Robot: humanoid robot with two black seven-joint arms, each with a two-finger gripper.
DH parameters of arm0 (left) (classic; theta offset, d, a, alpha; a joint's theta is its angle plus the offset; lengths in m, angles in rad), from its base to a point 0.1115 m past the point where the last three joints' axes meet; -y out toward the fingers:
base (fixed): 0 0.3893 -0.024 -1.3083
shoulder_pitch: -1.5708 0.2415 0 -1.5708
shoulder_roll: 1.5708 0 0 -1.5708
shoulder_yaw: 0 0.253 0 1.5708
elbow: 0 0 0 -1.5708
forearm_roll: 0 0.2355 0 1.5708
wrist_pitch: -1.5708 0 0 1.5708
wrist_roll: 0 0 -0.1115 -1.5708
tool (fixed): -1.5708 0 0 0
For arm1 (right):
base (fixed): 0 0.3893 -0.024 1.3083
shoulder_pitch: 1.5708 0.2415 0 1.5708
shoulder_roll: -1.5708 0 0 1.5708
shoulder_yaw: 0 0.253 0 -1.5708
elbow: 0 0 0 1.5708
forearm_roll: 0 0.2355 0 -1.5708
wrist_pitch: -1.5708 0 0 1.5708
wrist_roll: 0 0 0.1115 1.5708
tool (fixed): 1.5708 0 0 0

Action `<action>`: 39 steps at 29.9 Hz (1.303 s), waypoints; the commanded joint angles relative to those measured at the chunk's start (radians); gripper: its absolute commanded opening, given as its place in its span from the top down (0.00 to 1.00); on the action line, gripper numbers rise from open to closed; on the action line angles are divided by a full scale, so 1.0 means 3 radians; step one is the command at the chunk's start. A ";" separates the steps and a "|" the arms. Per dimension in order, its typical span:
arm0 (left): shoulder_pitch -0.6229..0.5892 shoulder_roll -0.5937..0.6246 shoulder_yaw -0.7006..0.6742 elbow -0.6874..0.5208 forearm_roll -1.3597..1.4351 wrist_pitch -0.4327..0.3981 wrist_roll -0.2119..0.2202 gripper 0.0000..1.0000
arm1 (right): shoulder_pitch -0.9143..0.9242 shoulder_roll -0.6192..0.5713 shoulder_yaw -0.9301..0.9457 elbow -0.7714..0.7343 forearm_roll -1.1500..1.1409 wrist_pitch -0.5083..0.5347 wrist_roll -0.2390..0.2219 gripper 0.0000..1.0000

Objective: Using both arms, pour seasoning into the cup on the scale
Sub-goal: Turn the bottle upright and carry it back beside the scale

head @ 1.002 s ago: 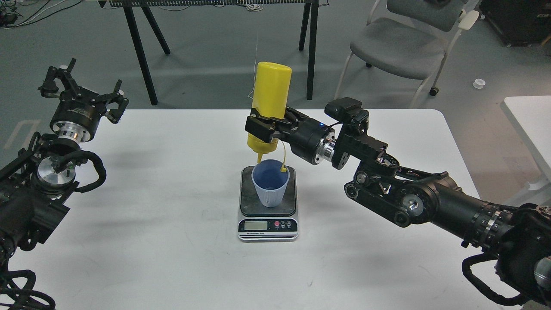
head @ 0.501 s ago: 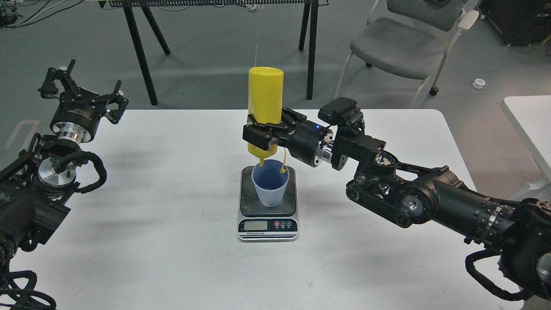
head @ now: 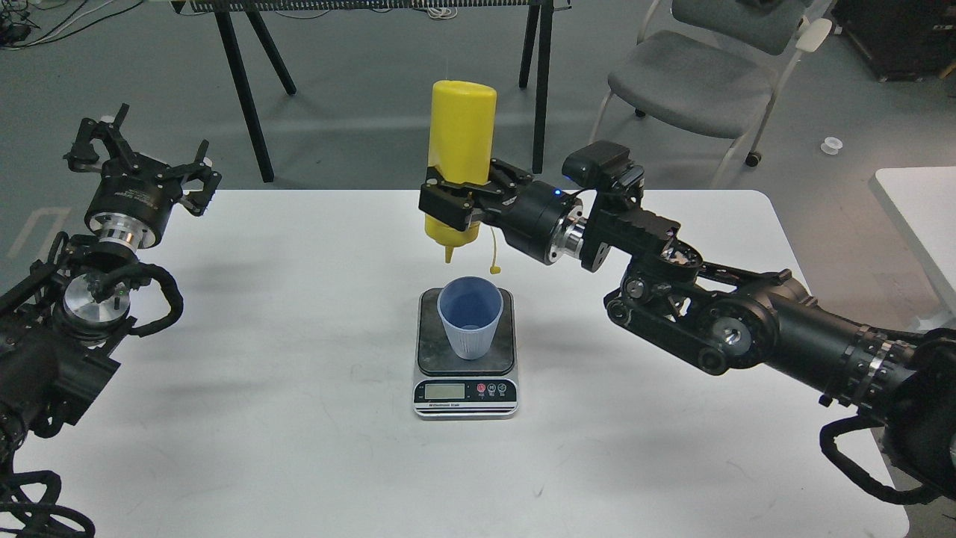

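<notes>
The yellow seasoning bottle [head: 461, 134] is held upside down, nozzle pointing down, its tethered cap dangling to the right. My right gripper [head: 450, 203] is shut on its lower body. The nozzle tip hangs a little above and behind the light blue ribbed cup [head: 470, 317], clear of its rim. The cup stands upright on the dark plate of the small scale [head: 465, 392]. My left gripper [head: 142, 161] is open and empty, raised at the table's far left edge, away from the cup.
The white table [head: 299, 418] bears only the scale. Behind it stand black table legs [head: 246, 97] and a grey chair [head: 694, 82]. Another white table edge [head: 919, 209] shows at far right.
My right gripper has lifted the inverted bottle, so the nozzle that was in the cup's mouth is now above it. The left arm has not moved.
</notes>
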 commanded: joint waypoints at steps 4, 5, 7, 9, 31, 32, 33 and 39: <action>0.0001 -0.0012 0.0009 0.0001 0.0005 0.0000 0.0000 0.00 | 0.0034 -0.0672 0.0076 0.0281 0.1147 0.0120 -0.0005 0.73; 0.0001 -0.0018 0.0009 0.0001 0.0005 0.0000 0.0000 0.00 | 0.0024 -0.0764 0.0112 0.0317 0.1388 0.0136 -0.0005 0.73; -0.0004 -0.0038 0.0009 0.0001 0.0000 0.0000 0.0000 0.00 | 0.0014 -0.0923 0.0143 0.0378 0.1965 0.0166 -0.0005 0.73; -0.0004 -0.0048 0.0009 0.0001 0.0000 0.0000 -0.0005 0.00 | 0.0009 -0.1066 0.0148 0.0394 0.2441 0.0177 0.0000 0.73; -0.0019 -0.0140 0.0035 0.0001 0.0005 0.0000 -0.0015 0.00 | -0.1780 -0.0893 0.1655 0.0470 0.5494 0.1357 -0.0035 0.74; -0.0019 -0.0140 0.0035 0.0001 0.0005 0.0000 -0.0010 0.00 | -0.1847 -0.0868 0.1707 0.0460 0.5658 0.1424 -0.0035 0.74; -0.0019 -0.0135 0.0035 0.0001 0.0005 0.0000 -0.0005 0.00 | -0.1913 -0.0847 0.1753 0.0455 0.5791 0.1480 -0.0035 0.74; -0.0024 -0.0135 0.0035 0.0001 0.0010 0.0000 -0.0005 0.00 | -0.2190 -0.0643 0.1784 0.0409 0.6069 0.1654 -0.0010 0.74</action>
